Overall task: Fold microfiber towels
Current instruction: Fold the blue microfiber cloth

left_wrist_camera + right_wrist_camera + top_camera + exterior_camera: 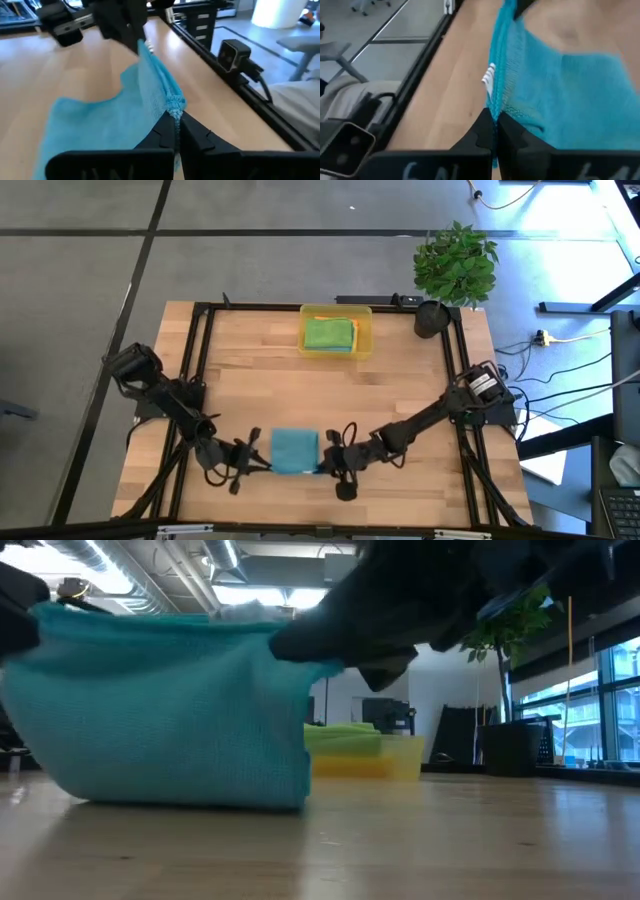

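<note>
A teal-blue microfiber towel hangs between my two grippers near the table's front edge. Its upper edge is stretched between them, and its lower fold rests on the wood. My left gripper is shut on the towel's left end and my right gripper is shut on its right end. A green towel lies on top of others in the yellow tray at the far middle; an orange edge shows under it. My left gripper pinches the towel's upper edge at its left corner between its two fingers, coming from the table's left and slanting slightly down. The corner is lifted, and the cloth runs fairly taut toward the other gripper. My right gripper pinches the same edge at its right corner between its two fingers, coming from the table's right and slanting down. The corner is lifted clear. A white label sits on the edge just beyond the fingers.
A potted plant stands at the far right corner. A black frame runs along the table's sides. Bare wood lies between the held towel and the tray.
</note>
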